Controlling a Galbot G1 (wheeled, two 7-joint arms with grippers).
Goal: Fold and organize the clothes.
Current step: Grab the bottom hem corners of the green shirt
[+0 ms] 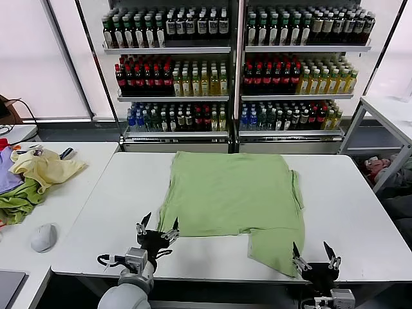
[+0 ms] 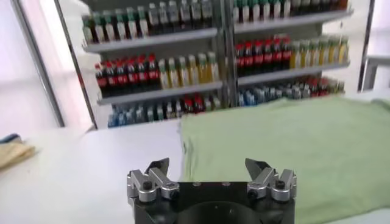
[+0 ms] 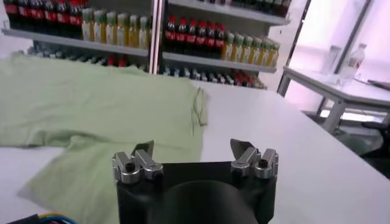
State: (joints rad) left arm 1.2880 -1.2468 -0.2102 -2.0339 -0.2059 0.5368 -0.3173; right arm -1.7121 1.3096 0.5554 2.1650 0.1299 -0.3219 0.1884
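Observation:
The light green shirt [image 1: 235,196] lies spread flat on the white table [image 1: 347,199], plain side up, with a flap hanging toward the near right corner. No collar, buttons or print show. My left gripper [image 1: 159,226] is open and empty at the shirt's near left corner, just off the cloth. My right gripper [image 1: 315,255] is open and empty at the near right flap's edge. The shirt fills the right side of the left wrist view [image 2: 292,152] beyond the gripper [image 2: 210,167], and shows in the right wrist view [image 3: 103,109] beyond that gripper [image 3: 194,149].
Shelves of bottles [image 1: 232,64] stand behind the table. A side table on the left holds a pale yellow garment [image 1: 45,168], a darker green cloth [image 1: 18,205] and a white mouse [image 1: 44,237]. Another white table [image 1: 386,109] is at the right.

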